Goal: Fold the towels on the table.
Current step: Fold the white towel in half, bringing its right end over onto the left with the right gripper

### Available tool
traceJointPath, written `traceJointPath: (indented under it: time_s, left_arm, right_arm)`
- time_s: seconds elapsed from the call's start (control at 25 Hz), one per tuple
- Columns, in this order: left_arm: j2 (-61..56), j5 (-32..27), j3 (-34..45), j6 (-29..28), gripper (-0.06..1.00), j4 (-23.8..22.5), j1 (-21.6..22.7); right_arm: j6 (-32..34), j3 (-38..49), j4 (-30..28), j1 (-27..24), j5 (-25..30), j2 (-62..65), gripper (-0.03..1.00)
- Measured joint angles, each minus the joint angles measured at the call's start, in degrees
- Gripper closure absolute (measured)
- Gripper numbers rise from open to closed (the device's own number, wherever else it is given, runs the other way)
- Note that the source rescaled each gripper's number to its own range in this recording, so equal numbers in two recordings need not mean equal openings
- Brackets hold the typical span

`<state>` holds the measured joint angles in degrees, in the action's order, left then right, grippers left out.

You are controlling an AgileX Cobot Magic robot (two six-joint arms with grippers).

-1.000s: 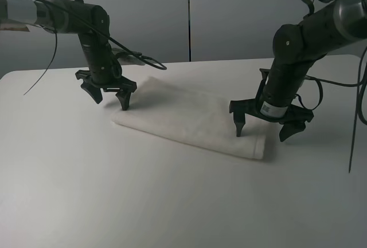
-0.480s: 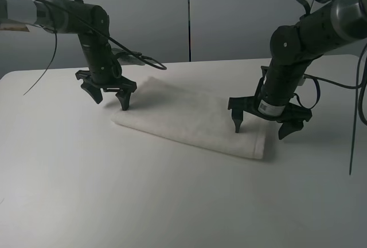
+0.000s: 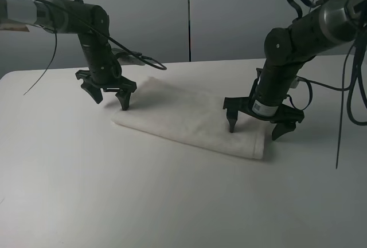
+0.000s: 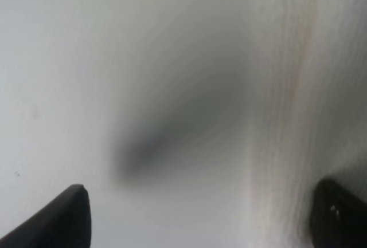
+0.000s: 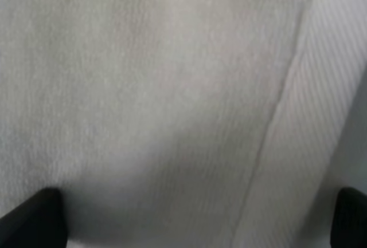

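The left hand point(image 3: 112, 103) hangs low over the far left corner of the towel point(image 3: 189, 116), its two fingers spread wide with nothing between them. In the left wrist view one fingertip point(image 4: 57, 219) sits over the bare worktop point(image 4: 69, 59) and the other over the towel's point(image 4: 321, 87) edge. Whether either tip touches the surface cannot be told.

The towel is white terry cloth, lying flat on the white worktop point(image 3: 86, 191) as a long rectangle. It runs from back left to front right, about midway between the two arms.

The right hand point(image 3: 254, 130) is also spread fully and grips nothing. It straddles the towel's near right end, with one fingertip point(image 3: 231, 128) down on the cloth and the other just past the end of the towel. In the right wrist view the towel point(image 5: 143, 87) fills almost the whole picture, and a straight seam sets off a ribbed band point(image 5: 321, 105) along one side.
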<state>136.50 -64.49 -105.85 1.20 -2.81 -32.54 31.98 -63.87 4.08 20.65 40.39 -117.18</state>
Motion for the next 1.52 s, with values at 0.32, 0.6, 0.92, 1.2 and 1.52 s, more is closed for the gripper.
traceJointPath:
  time_s: [0.32, 0.6, 0.92, 1.2, 1.52]
  left_arm:
    - [0.0, 0.0, 0.0, 0.31, -0.04, 0.13, 0.0]
    - [0.0, 0.0, 0.0, 0.31, -0.04, 0.13, 0.0]
    - [0.0, 0.0, 0.0, 0.31, -0.04, 0.37, 0.0]
    - [0.0, 0.0, 0.0, 0.31, -0.04, 0.37, 0.0]
    - [0.0, 0.0, 0.0, 0.43, -0.04, 0.37, 0.0]
  right_arm:
    - [-1.19, -0.6, 0.0, 0.09, 0.63, -0.72, -0.03]
    - [-1.53, -0.92, 0.0, 0.32, 0.36, -1.05, 0.24]
    - [-4.09, -1.01, 2.71, 0.54, -1.4, -1.26, 0.94]
    - [-5.28, -1.01, 2.71, 0.57, -1.4, -1.26, 0.95]
    - [-7.13, -1.46, 2.92, 0.57, -1.06, -1.26, 0.95]
